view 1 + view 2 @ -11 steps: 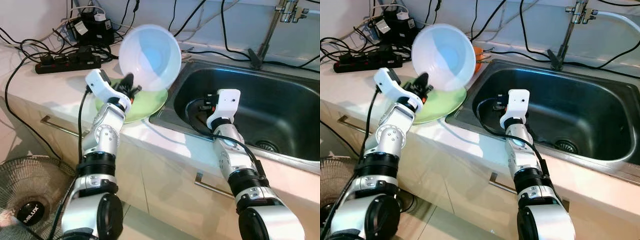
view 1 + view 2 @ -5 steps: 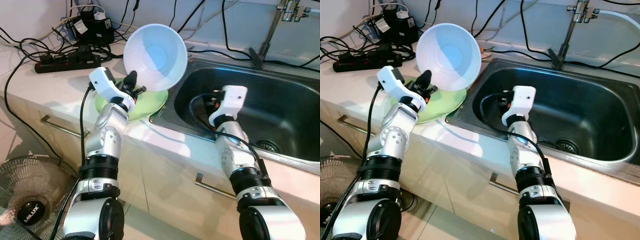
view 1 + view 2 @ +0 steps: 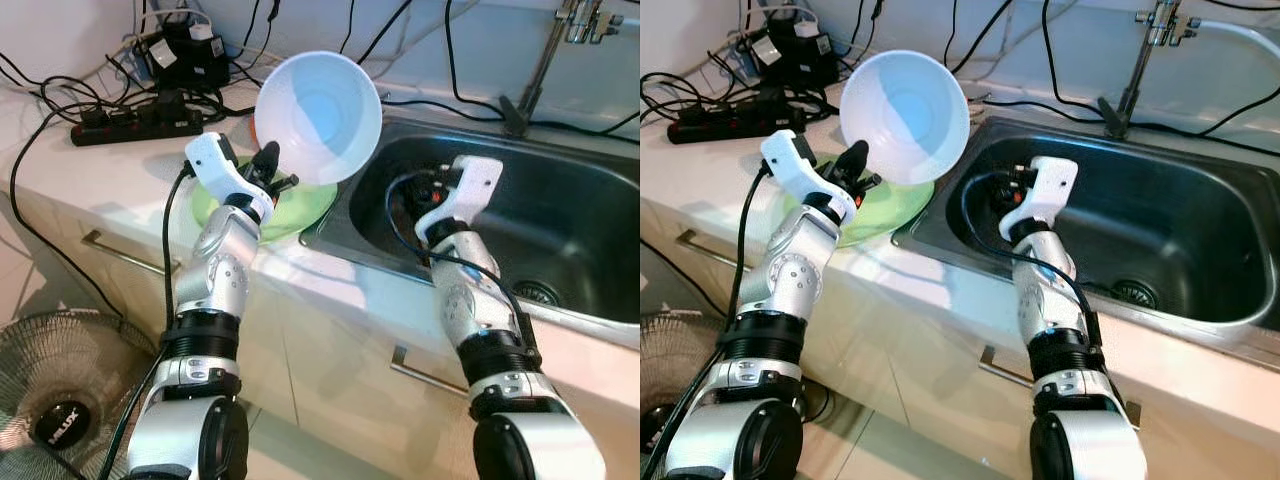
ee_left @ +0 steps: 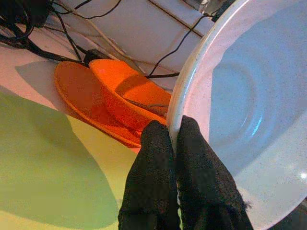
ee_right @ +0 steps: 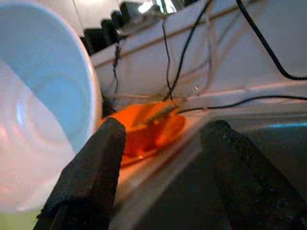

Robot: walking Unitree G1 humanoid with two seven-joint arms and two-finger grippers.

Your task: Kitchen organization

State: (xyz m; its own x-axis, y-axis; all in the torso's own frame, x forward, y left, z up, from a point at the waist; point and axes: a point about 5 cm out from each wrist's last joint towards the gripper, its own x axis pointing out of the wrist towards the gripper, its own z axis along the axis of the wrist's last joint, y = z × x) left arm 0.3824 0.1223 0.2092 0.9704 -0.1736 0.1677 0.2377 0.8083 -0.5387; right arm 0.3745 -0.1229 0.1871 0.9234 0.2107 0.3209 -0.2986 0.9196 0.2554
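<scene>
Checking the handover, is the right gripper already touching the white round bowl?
No, the right gripper is open with nothing between its fingers, apart from the white round bowl.

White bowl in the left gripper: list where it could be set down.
Free: the sink basin around the drain, and counter between the power strip and green plate. Crowded: the back corner with cables, orange bowl and orange plate. The left gripper grips the white bowl.

A home kitchen: steel sink (image 3: 560, 230) with a tap (image 3: 545, 60) behind it, counter (image 3: 110, 170) beside it, cupboard handles (image 3: 110, 250) below.
</scene>
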